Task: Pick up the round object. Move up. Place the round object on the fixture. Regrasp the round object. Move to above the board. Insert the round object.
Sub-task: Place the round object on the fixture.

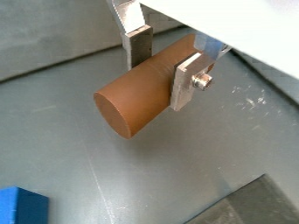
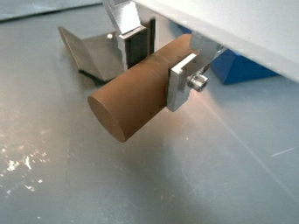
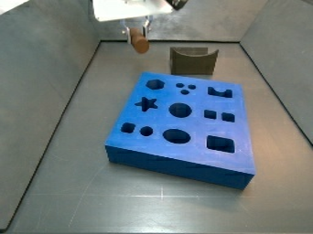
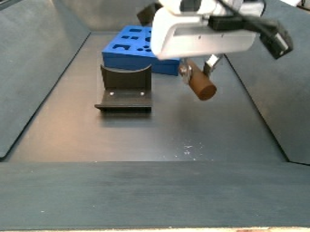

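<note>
The round object (image 1: 142, 94) is a reddish-brown cylinder peg with a lighter round end, held crosswise between my gripper's (image 1: 162, 63) silver fingers; it also shows in the other wrist view (image 2: 135, 94). In both side views the gripper holds the peg (image 3: 138, 39) (image 4: 200, 83) in the air above the grey floor, clear of everything. The fixture (image 3: 193, 61) (image 4: 125, 83) (image 2: 91, 48) is a dark notched block beside the peg, not touching it. The blue board (image 3: 184, 128) (image 4: 136, 47) with shaped holes lies flat beyond the fixture.
Grey sloping walls (image 3: 49, 101) close in the floor on both sides. A corner of the blue board shows in both wrist views (image 1: 21, 206) (image 2: 243, 66). A dark edge strip (image 1: 251, 206) lies at the floor's rim.
</note>
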{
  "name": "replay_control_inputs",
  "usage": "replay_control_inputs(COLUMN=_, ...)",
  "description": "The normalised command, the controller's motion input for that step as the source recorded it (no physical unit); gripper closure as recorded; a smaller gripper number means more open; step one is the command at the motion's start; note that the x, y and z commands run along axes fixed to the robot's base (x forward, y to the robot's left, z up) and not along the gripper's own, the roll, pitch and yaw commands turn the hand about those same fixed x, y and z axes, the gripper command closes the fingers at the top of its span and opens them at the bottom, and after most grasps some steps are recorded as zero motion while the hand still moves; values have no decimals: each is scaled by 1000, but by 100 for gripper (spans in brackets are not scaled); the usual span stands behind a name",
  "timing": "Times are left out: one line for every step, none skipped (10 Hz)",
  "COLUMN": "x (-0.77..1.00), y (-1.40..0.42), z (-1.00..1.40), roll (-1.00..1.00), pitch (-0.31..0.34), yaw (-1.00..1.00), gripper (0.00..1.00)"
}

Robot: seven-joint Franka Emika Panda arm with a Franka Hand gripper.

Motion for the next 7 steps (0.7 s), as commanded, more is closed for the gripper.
replay_control_inputs(x=-26, y=6, z=1000, roll=143, pitch=121, yaw=-11, gripper=100)
replay_control_inputs(x=-29, y=5, z=1000, roll=172, pitch=123, yaw=-9, gripper=100)
replay_control_inputs(x=-33, y=5, z=1000, roll=198, pitch=129, yaw=-3, gripper=100)
replay_control_inputs(x=-36, y=3, z=1000, roll=226, pitch=132, yaw=11, gripper=100)
replay_control_inputs(x=-41, y=2, z=1000, roll=246, pitch=142, yaw=19, gripper=100)
replay_control_inputs(x=-41, y=-1, z=971, roll=265, pitch=144, yaw=34, gripper=100)
replay_control_inputs(x=-36, y=-6, z=860, roll=261, pitch=145, yaw=44, gripper=100)
